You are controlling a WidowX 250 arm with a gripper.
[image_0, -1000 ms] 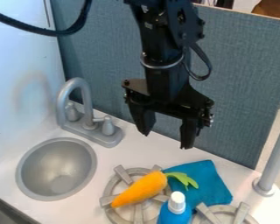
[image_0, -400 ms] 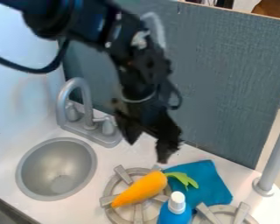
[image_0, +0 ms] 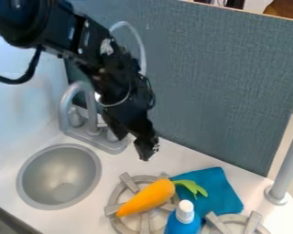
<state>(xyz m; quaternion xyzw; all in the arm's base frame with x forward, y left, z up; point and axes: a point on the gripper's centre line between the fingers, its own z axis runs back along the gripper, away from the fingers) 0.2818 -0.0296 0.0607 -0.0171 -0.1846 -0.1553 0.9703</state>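
A blue-grey fabric panel stands behind a white toy-kitchen countertop, with a yellow-orange toy carrot lying slantwise across a grey burner. The black gripper hangs at a tilt above and behind the carrot, its fingers parted and nothing seen between them. The grey faucet is farther back and to the carrot's left in the view; how near the gripper is to its handle is hard to tell, so a sideways swing could knock it.

The carrot's green leaves reach over a folded blue cloth, so a grasp at that end might pinch fabric too and drag it along. A blue bottle with a white cap stands just beside the carrot, on the camera's side; being upright and close, it could tip if a finger came down wide. The carrot is rounded and tapers towards the sink bowl on its left, so a grip on the thin end could slip. The burner's raised spokes beneath it could also catch low fingertips.
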